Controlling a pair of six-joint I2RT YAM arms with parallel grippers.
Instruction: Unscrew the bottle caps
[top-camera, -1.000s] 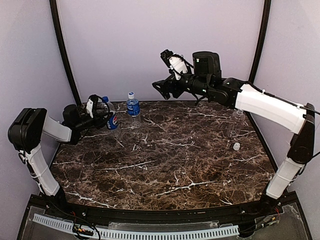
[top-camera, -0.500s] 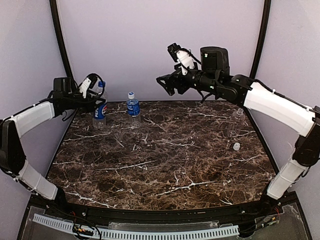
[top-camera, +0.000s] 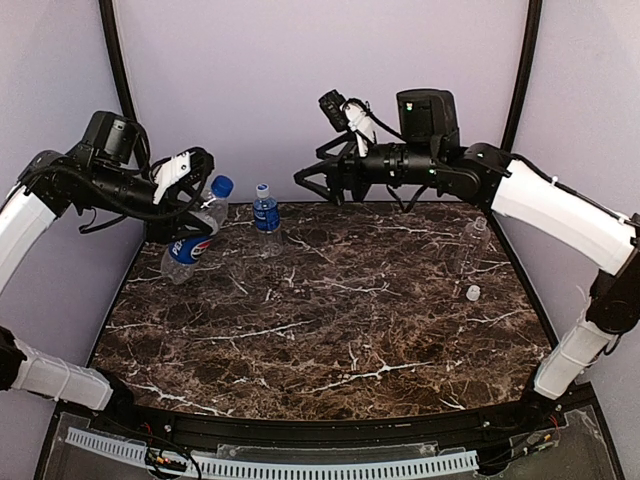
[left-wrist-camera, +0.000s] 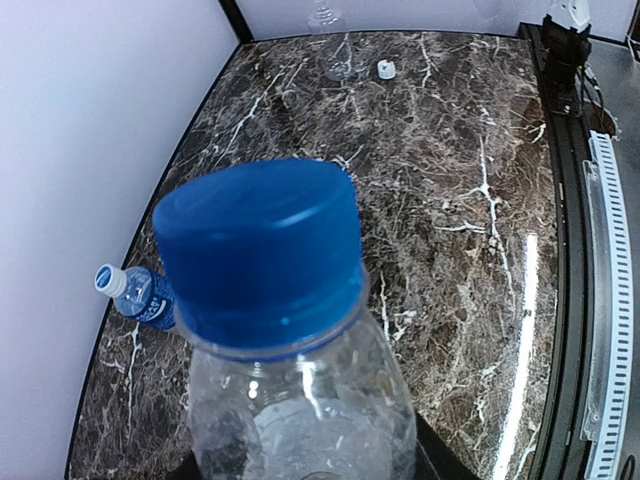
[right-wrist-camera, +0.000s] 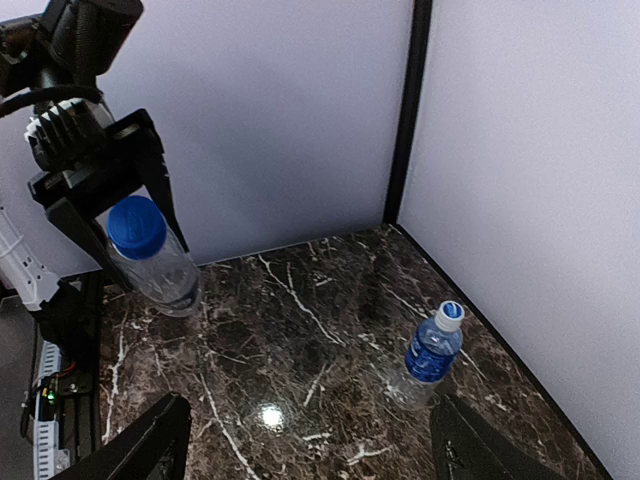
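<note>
White cap (top-camera: 473, 293) loose near the table (top-camera: 330, 340) right edge, unlabelled bottle (top-camera: 474, 240) behind it. Left gripper (top-camera: 198, 205) clamps tilted Pepsi bottle (top-camera: 188, 248), blue cap (top-camera: 222, 186) on, raised over left rear edge. Water bottle (top-camera: 265, 215) at back edge; right gripper (top-camera: 318, 186) spread wide in air nearby.

1. Pepsi bottle (top-camera: 192, 240) is held in the left gripper (top-camera: 200, 210), off the table (top-camera: 350, 330), above its far-left corner; it is tilted, with its cap (top-camera: 222, 186) at the upper end, toward the right.
2. Water bottle (top-camera: 266, 215) stands upright on the table at the far edge, left of centre, just right of the Pepsi bottle.
3. Right gripper (top-camera: 320, 185) is in the air over the far edge, right of the water bottle.
4. Unlabelled bottle (top-camera: 476, 242) stands upright at far right, well apart from the others.
5. Loose cap (top-camera: 473, 293) lies on the table, just before the unlabelled bottle.
</note>
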